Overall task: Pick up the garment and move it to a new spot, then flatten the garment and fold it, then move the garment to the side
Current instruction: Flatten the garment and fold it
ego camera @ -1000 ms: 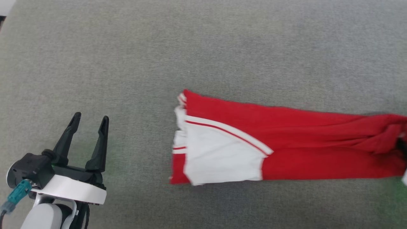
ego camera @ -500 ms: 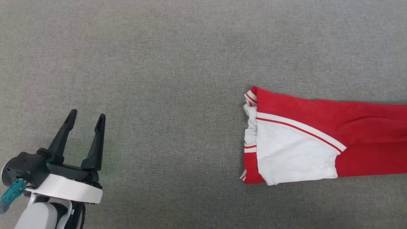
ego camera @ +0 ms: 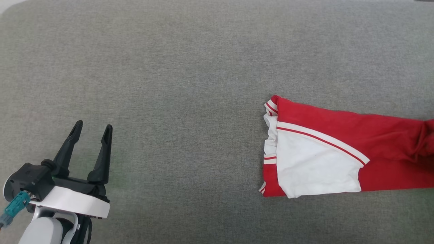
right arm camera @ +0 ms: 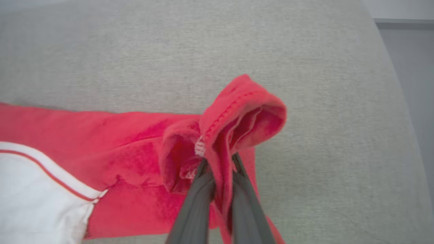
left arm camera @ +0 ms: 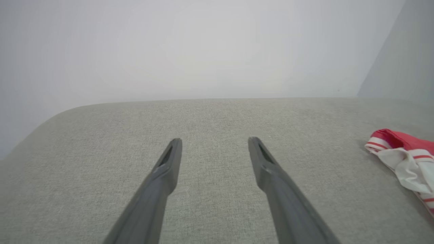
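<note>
The garment (ego camera: 339,149), red with a white sleeve panel and striped trim, lies folded into a long band at the right of the grey padded surface (ego camera: 169,84). Its right end runs off the head view's edge. In the right wrist view my right gripper (right arm camera: 219,161) is shut on a bunched red hem of the garment (right arm camera: 118,149), lifting that end a little off the surface. My left gripper (ego camera: 93,126) stands open at the lower left, far from the cloth, with nothing between its fingers. The left wrist view shows the left gripper (left arm camera: 214,140) open, with the garment's trimmed end (left arm camera: 403,152) off to the right.
The grey surface has a rounded far-left corner (left arm camera: 67,112) in front of a pale wall (left arm camera: 203,51). In the right wrist view its right edge (right arm camera: 400,101) curves down well to the right of the held hem.
The garment now lies much farther right in the head view, away from my left gripper, and its right end has bunched up. The left gripper has stayed open in place.
</note>
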Robot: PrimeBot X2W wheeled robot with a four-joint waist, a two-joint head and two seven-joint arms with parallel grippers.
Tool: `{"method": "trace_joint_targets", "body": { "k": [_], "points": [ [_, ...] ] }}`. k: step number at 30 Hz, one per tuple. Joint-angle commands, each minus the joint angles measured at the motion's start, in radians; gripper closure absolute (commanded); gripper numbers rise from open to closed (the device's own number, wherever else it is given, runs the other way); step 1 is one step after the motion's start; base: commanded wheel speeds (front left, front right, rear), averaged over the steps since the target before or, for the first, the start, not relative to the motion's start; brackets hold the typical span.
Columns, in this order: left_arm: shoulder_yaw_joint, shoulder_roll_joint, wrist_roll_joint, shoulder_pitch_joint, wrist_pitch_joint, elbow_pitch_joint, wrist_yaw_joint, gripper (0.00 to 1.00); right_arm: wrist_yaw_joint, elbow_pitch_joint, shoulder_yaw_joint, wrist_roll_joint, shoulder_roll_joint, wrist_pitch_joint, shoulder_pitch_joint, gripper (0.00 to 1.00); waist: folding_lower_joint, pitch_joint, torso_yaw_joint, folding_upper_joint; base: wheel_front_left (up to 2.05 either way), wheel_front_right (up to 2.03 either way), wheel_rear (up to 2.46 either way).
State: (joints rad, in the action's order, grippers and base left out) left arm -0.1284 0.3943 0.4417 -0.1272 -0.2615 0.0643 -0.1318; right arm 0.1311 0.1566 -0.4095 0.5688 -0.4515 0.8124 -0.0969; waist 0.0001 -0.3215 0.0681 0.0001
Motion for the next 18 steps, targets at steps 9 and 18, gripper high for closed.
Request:
{"method": "trace_joint_targets", "body": {
  "k": [9, 18],
  "points": [
    [0.014, -0.026, 0.026, -0.004, -0.005, 0.004, 0.002, 0.00, -0.001, 0.165, 0.241, -0.005, 0.078, 0.066, -0.019, 1.00, -0.0001, 0.019, 0.042, -0.0001, 0.00, 0.00, 0.00],
    [0.011, -0.039, 0.050, -0.017, -0.005, 0.020, 0.002, 0.00, -0.001, 0.160, 0.520, -0.047, 0.116, 0.070, -0.111, 1.00, -0.0001, 0.023, 0.079, -0.0001, 0.00, 0.00, 0.00]
  ]
}}
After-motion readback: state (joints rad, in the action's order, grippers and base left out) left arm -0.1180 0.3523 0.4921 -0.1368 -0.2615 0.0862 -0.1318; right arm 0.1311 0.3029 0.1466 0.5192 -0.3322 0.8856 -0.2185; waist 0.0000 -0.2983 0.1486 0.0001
